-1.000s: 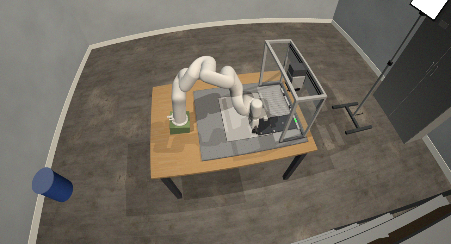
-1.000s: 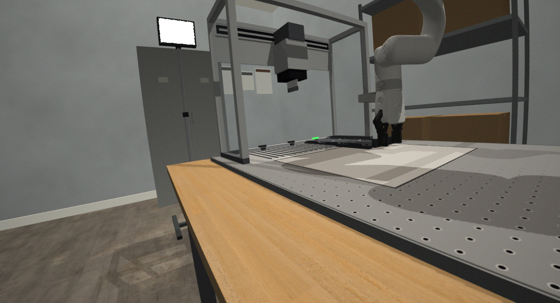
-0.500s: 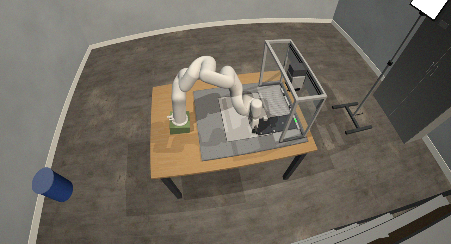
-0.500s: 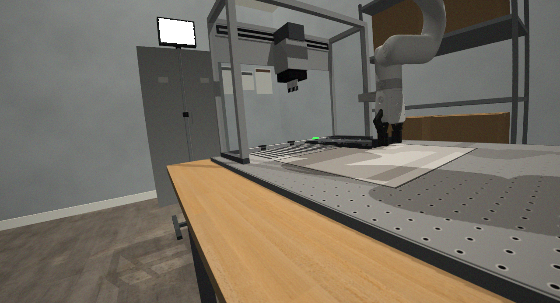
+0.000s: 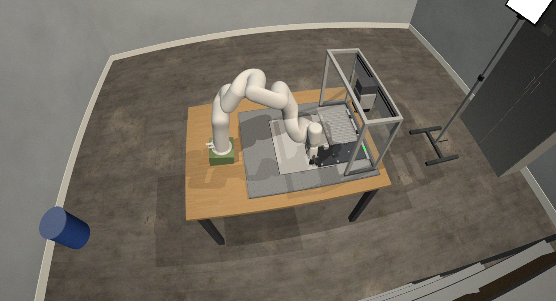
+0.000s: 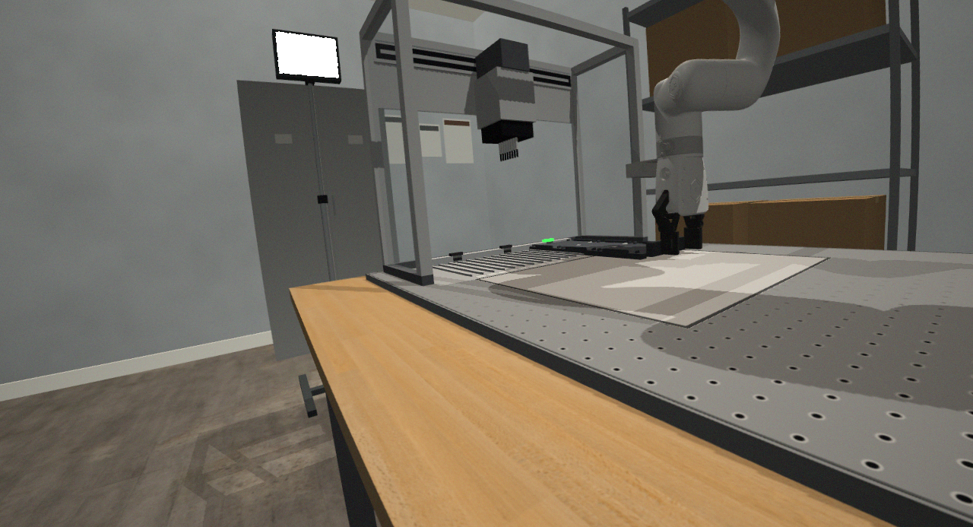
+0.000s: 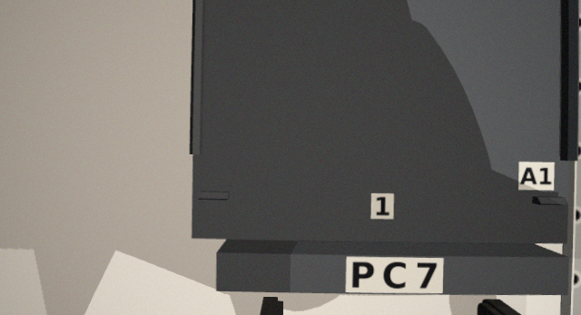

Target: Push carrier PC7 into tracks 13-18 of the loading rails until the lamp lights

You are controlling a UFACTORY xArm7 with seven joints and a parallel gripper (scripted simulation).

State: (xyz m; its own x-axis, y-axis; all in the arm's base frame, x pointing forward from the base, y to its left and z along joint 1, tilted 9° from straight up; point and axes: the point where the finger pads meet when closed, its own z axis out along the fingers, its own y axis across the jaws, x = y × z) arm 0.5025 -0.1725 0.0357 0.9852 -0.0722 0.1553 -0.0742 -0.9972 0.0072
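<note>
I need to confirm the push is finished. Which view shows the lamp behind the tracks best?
The top view: the lamp glows green beyond carrier PC7, inside the frame. The exterior view shows it only as a thin green sliver at a grazing angle. The wrist view shows just the carrier's label, no lamp.

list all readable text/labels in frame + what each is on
"PC7": white label on the carrier's handle bar.
"1": small tile on the carrier's top face.
"A1": small tile at the carrier's right corner.
Track number tiles by the rails: too small to read.
Papers on the far wall: no legible text.
</note>
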